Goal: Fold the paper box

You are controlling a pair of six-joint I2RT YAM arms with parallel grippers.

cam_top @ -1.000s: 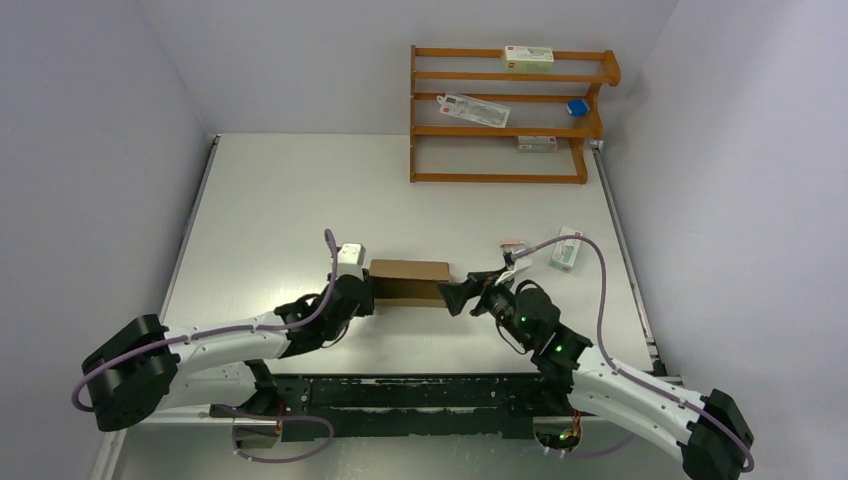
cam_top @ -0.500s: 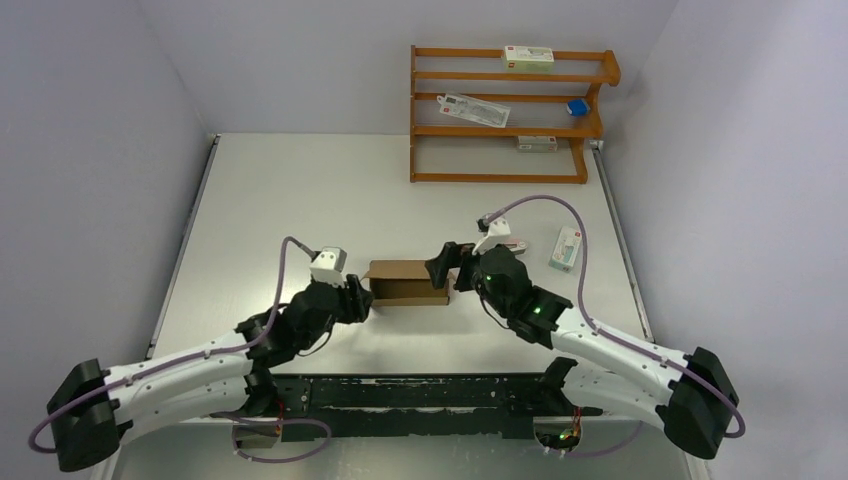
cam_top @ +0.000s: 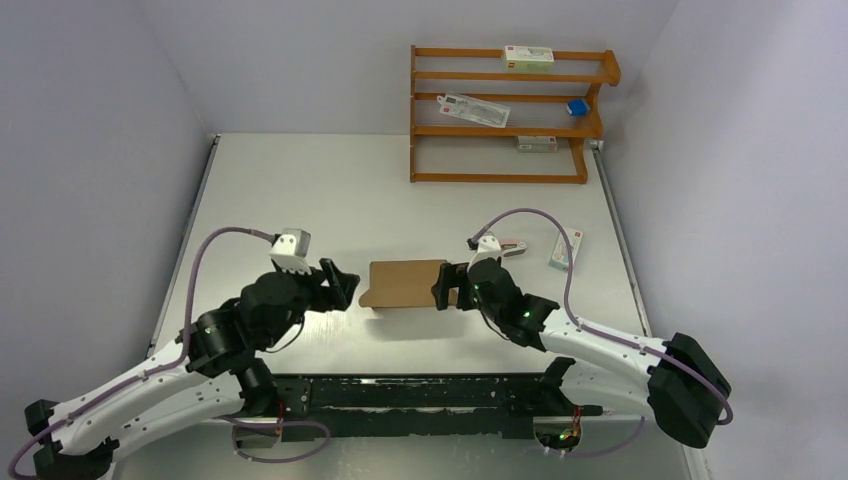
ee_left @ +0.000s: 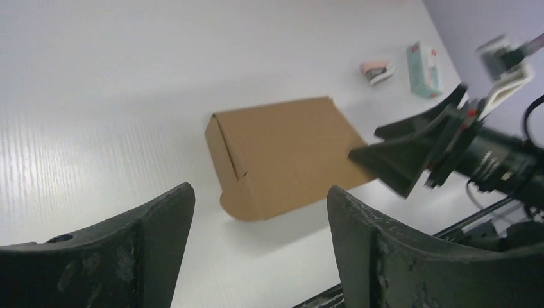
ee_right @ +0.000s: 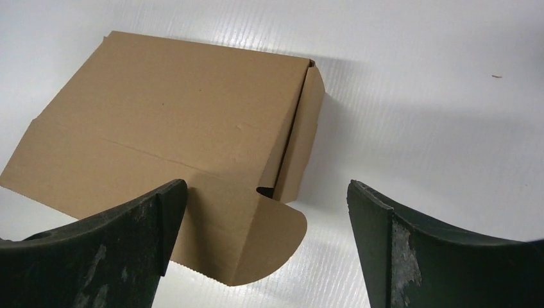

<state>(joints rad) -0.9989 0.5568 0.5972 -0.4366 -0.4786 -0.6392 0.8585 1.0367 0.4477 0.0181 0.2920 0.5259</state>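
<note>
"Paper box (cam_top: 405, 284): is anything gripping it right now?"

"Nothing. The left claw (cam_top: 338, 282) hangs just left of it, jaws spread wide and empty. The right claw (cam_top: 447, 286) sits at its right end, jaws just as wide; I cannot tell if it touches. The carton lies on the tabletop (cam_top: 300, 190)."

"How will it handle?"

"Light, thin cardboard, I'd judge: stiff across panels, hinging at creases, apt to skid. Brace one end and pinch the rounded flap (ee_right: 276, 247) near its crease, gently, or it crumples."

Robotics lab cell: grey walls (cam_top: 100, 110), white worktable (cam_top: 300, 190), wooden rack (cam_top: 495, 178), left arm (cam_top: 150, 375), right arm (cam_top: 600, 340) bolted on.
</note>
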